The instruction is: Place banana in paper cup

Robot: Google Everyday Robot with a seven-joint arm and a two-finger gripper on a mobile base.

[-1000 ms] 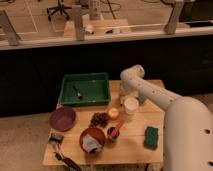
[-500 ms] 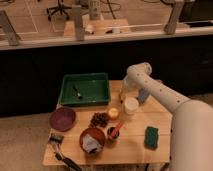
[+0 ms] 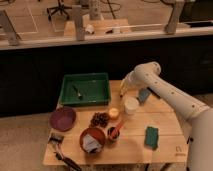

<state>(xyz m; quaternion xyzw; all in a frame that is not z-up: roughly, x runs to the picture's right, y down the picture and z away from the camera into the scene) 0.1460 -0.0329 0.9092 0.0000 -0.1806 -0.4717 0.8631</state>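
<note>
The white paper cup (image 3: 131,105) stands upright on the wooden table (image 3: 165,122), right of a small round yellow-orange object (image 3: 114,113). My gripper (image 3: 124,86) hangs from the white arm that reaches in from the right. It is above the table's back edge, just behind and slightly left of the cup. A slim pale yellow shape, the banana (image 3: 122,90), hangs down from the gripper, which is shut on it. The banana's lower end is above and behind the cup's rim, outside the cup.
A green tray (image 3: 85,89) sits at the back left. A purple bowl (image 3: 62,118), a terracotta bowl (image 3: 92,140), a dark cup with a red item (image 3: 114,132) and a dark cluster (image 3: 100,119) are nearby. A green sponge (image 3: 151,136) and a bluish object (image 3: 144,95) lie to the right.
The arm's elbow has swung to the right and the gripper has risen. The things on the table have not moved.
</note>
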